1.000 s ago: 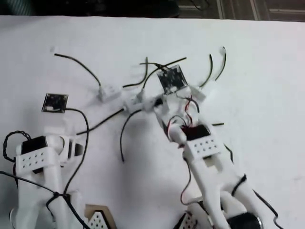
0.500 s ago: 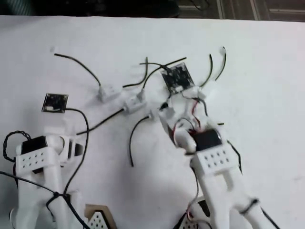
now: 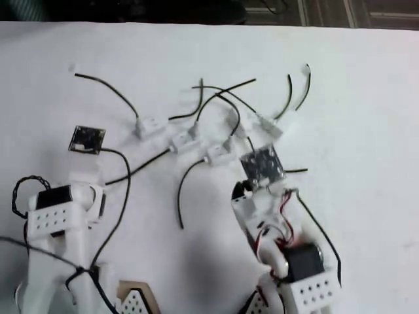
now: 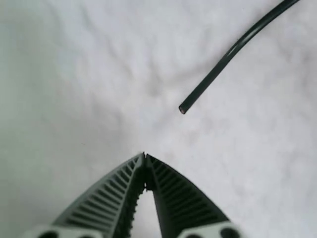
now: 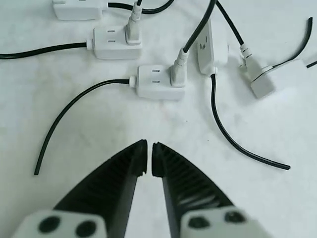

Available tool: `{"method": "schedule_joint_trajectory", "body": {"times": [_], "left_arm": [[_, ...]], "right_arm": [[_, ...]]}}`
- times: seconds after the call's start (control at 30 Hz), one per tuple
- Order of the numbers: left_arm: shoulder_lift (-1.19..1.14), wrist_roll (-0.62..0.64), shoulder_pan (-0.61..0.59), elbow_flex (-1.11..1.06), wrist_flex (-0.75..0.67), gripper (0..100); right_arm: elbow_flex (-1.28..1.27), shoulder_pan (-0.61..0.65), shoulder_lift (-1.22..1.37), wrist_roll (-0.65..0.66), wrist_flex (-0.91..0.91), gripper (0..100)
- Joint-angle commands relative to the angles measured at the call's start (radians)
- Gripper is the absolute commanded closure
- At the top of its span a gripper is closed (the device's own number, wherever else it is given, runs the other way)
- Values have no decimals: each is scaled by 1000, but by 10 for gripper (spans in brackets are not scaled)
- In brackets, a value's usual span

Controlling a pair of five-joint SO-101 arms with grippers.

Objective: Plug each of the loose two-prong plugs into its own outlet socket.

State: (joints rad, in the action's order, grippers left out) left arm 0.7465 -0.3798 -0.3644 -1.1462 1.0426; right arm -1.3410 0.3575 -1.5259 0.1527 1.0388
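Right gripper (image 5: pixel 149 157) and left gripper (image 4: pixel 144 168) both have fingers pinched shut, empty, and that white plug (image 5: pixel 251 69) looks light and rigid on a springy cord, so take its moulded body.

Materials and surface finishes at the table.
Table cover (image 4: pixel 74 74): matt white, cloth-like, faintly creased. Outlet sockets (image 5: pixel 156 82): smooth white plastic. Cords (image 4: pixel 218 67): black sheath, slight gloss. Left gripper (image 4: pixel 145 158): ribbed grey plastic; right gripper (image 5: pixel 149 148): ribbed matt black plastic.

Robotics lab: white table (image 3: pixel 366 85), wired arms (image 3: pixel 283 230).
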Motion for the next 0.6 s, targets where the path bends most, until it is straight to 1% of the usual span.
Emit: {"method": "schedule_joint_trajectory", "body": {"times": [0.0,0.07,0.13,0.2,0.37,0.5,0.57], "left_arm": [[140,9,18,-54,-34,977],[271,12,18,-123,-52,977],[415,32,28,-186,-49,977],[558,54,48,-236,-14,977],[863,61,90,-330,77,977],[1072,61,125,-414,115,977],[1087,61,150,-430,115,977]], "right_arm": [[-71,-15,-202,-12,-16,981],[-117,-7,-285,-12,-2,981],[-132,-1,-272,-12,-2,981],[-130,5,-239,-11,-4,981],[-138,8,-223,-12,-12,981],[-213,93,-228,-12,-12,981],[-235,124,-228,-12,-15,981]]}}
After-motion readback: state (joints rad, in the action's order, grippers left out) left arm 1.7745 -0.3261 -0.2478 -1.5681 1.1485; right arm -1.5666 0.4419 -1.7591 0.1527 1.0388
